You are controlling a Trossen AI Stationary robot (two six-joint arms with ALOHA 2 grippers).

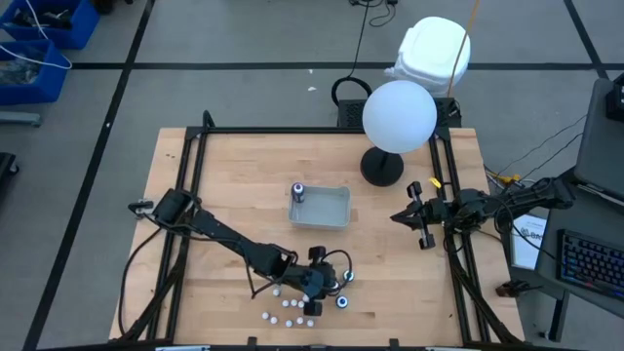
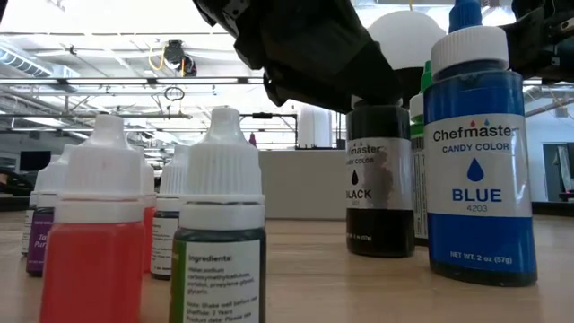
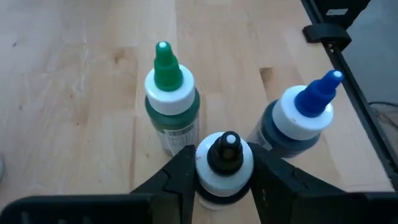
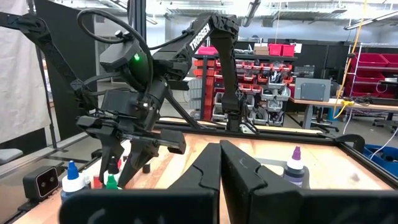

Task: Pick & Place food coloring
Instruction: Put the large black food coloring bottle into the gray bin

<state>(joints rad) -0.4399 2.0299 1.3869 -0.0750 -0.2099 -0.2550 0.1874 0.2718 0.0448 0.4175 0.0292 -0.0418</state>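
Note:
Three dark food coloring bottles stand upright on the wood near the table's front edge: a black-topped one, a green-topped one and a blue-topped one. Several small white-capped dropper bottles stand to their left; in the low view one shows red and one green. My left gripper is shut on the black-topped bottle. A purple-topped bottle stands in the grey tray. My right gripper waits shut at the table's right edge. My left gripper pinches the black-topped bottle's white cap ring between its two fingers, one on each side. The fingers come slanting down from the table's far left. The bottle stands upright with its base on the table.
The green and blue bottles stand close beyond the held one. A black frame rail runs just past the blue bottle. A white globe lamp stands at the far right. Open wood lies between the tray and the bottles.

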